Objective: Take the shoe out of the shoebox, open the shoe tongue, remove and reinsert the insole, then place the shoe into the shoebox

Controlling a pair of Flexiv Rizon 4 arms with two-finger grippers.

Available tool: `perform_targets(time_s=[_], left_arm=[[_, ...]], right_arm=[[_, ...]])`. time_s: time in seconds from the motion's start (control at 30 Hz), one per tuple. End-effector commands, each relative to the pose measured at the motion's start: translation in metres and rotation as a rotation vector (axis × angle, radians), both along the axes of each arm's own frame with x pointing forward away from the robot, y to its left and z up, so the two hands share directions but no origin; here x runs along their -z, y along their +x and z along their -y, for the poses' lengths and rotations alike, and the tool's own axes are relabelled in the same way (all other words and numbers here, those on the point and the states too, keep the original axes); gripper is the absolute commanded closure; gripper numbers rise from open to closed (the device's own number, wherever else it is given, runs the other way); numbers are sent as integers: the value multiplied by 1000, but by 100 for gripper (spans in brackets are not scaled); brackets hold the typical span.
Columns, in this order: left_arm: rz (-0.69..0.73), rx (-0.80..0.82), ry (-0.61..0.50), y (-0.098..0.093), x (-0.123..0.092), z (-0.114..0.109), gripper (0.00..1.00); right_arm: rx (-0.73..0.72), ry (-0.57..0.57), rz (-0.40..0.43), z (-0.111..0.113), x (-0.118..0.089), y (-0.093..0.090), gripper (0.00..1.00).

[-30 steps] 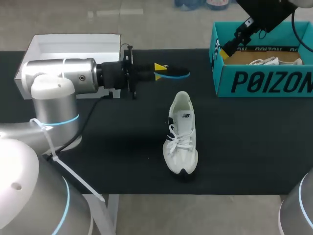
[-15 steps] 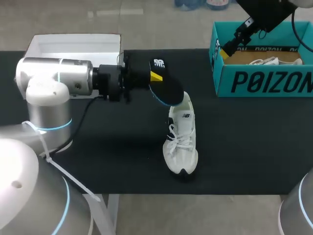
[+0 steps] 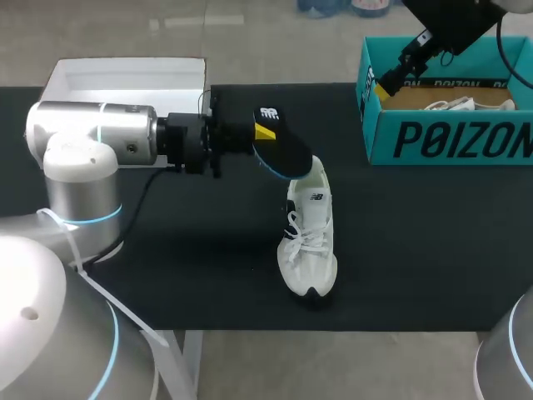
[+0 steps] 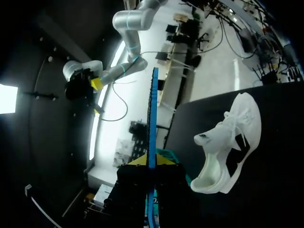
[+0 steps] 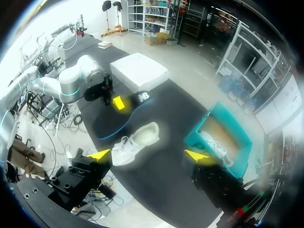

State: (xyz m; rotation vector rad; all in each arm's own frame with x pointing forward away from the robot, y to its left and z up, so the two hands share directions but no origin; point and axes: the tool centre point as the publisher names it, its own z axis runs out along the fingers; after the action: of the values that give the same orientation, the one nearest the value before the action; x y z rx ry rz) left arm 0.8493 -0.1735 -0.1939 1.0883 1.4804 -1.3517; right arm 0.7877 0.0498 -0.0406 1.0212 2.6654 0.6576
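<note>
One white shoe [image 3: 310,237] stands on its sole on the black table [image 3: 433,258]. Its long side runs from the back of the table to the front. The heel is at the back, and the black-tipped toe points to the front edge.

Just behind the shoe's heel, the left gripper [image 3: 262,133] holds a dark insole [image 3: 283,150] with a blue edge. Both yellow tips pinch the insole near the middle of its length, one on each flat side. In the left wrist view the insole shows as a thin blue line standing up between the tips.

The insole slants down from the gripper toward the shoe. Its long side runs roughly from back to front, along the shoe's long side. Its front end is at the shoe's heel opening. I cannot tell if it touches the shoe.

To the right of the shoe and farther back, well apart from it, sits a blue-green shoebox [image 3: 450,137]. It is open, and something white with laces [image 3: 454,104] lies inside. The right gripper [image 5: 148,156] hangs high up by the shoebox, far from the shoe. Its two fingers are spread wide with nothing between them.

To the left of the shoe and farther back sits a white box [image 3: 125,83].
</note>
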Motion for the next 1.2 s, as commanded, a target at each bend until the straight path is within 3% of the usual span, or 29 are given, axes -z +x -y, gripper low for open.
perform_targets(time_s=[0.03,0.13,0.2,0.37,0.63,1.0,1.2], left_arm=[[1,-3,1,-1,0,1,100],[1,-3,1,-1,0,1,100],[164,-19,-90,0,-5,4,100],[417,-19,-140,-13,6,1,100],[580,-40,-59,-21,22,-15,100],[721,56,16,-2,-7,-17,100],[751,94,47,20,-13,-13,100]], right_arm=[[2,-2,-1,-1,1,1,0],[2,-2,-1,-1,1,1,0],[2,-2,-1,-1,1,1,0],[2,-2,-1,-1,1,1,0],[2,-2,-1,-1,1,1,0],[2,-2,-1,-1,1,1,0],[2,-2,-1,-1,1,1,0]])
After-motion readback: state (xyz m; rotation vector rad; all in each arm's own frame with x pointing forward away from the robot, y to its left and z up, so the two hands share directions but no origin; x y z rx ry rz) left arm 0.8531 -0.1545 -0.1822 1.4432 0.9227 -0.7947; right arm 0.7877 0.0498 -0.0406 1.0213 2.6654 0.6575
